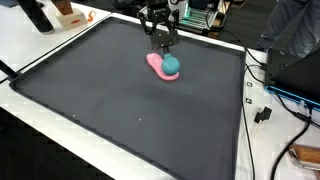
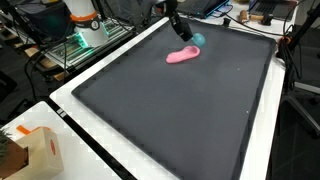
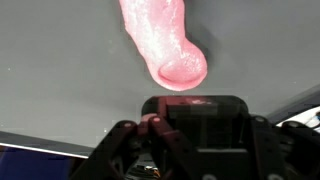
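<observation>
Upper centre, the gripper (image 1: 163,45) was at a teal ball (image 1: 171,66), which was clear of a pink object (image 1: 155,65) on a black mat (image 1: 120,120). Its jaws were partly open.

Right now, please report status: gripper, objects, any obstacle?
Gripper at teal ball, jaws partly open. Ball clear of pink soft piece on black mat. Cables lie outside mat.

In an exterior view the hand (image 1: 163,44) hangs over the far middle of a dark mat (image 1: 110,110) that covers most of the white counter (image 1: 35,118). Just below it a teal ball (image 1: 171,66) is clear of a pink object (image 1: 157,66) lying flat on the mat. Whether the fingers touch the ball cannot be told. A cardboard box (image 1: 70,13) stands at the far left corner, and cables (image 1: 262,100) trail along the right edge
</observation>
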`<move>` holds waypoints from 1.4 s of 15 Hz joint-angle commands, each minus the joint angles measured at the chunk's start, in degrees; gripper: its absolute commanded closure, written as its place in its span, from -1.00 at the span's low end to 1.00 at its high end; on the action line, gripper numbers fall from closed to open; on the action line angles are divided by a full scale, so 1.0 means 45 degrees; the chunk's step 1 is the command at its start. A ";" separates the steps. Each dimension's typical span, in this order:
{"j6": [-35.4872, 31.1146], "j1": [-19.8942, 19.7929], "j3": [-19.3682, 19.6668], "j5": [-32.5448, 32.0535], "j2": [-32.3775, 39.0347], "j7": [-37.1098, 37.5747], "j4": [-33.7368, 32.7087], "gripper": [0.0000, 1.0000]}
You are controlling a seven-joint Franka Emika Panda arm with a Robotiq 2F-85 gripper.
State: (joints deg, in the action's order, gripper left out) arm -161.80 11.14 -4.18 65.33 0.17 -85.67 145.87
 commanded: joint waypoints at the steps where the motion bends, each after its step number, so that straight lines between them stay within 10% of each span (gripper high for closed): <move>1: -0.0428 -0.0183 -0.0473 -0.2911 -0.0759 0.3483 0.0501 0.30; 10: 0.1254 -0.0990 -0.0278 -1.0873 -0.1733 1.2557 -0.0036 0.30; 13: 0.3394 -0.1979 -0.1464 -1.2877 -0.2311 1.5557 -0.1038 0.30; 21: 0.8242 -0.0669 -0.1777 -1.3804 -0.2220 2.0498 -0.4284 0.30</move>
State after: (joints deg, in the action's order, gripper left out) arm -129.54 7.41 -11.67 5.02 -10.75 -0.02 130.21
